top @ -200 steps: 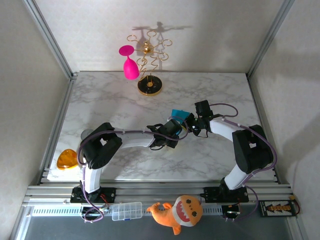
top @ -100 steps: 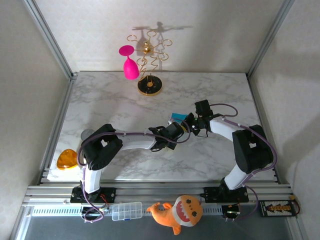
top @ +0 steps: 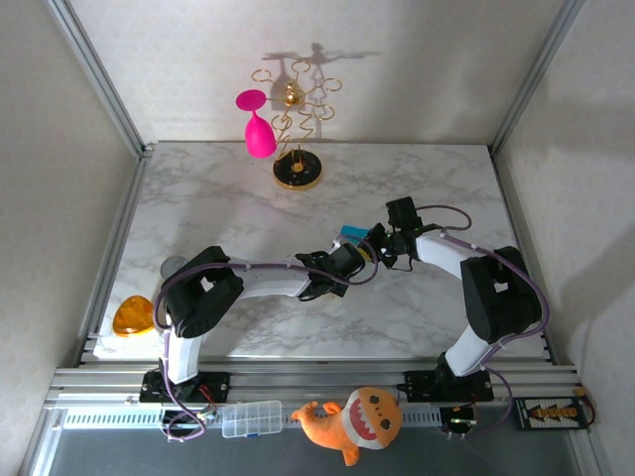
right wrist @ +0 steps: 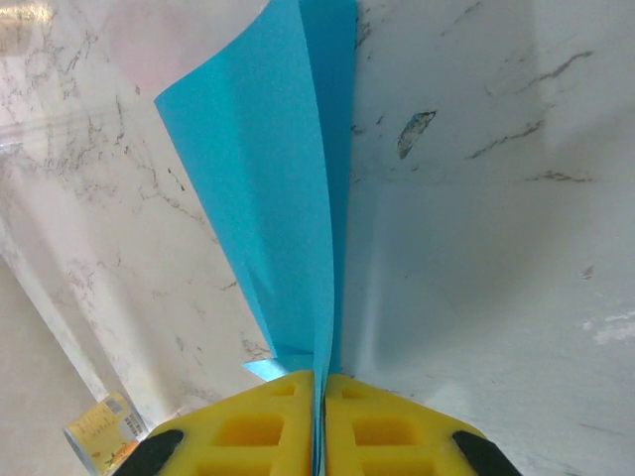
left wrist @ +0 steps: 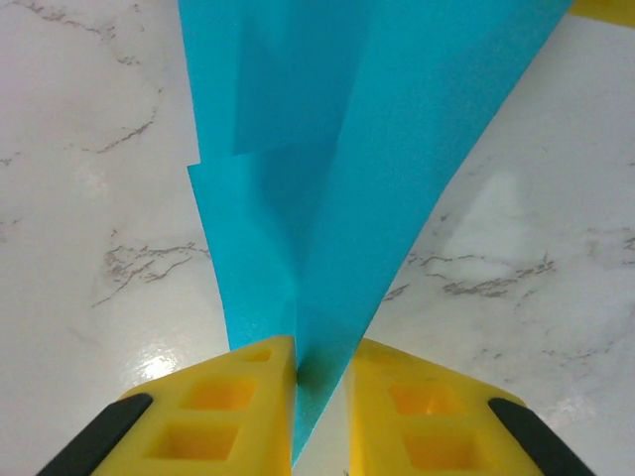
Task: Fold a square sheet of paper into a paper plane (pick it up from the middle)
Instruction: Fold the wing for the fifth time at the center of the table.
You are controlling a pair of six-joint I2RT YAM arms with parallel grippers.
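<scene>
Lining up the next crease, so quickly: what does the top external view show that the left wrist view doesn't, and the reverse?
Top external: both arms meeting mid-table, the right gripper, the pink goblet by the gold wire stand, and the orange plush toy at the near edge. Left wrist: the folded turquoise-blue paper sheet's layered creases up close, running down between the left gripper's yellow fingers. Both: that paper and the white marble table.

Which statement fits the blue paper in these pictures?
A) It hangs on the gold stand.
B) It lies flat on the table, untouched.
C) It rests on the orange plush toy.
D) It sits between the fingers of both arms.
D: in the left wrist view the blue paper runs down between the left fingers, and in the right wrist view the right fingers are clamped on it.
</scene>
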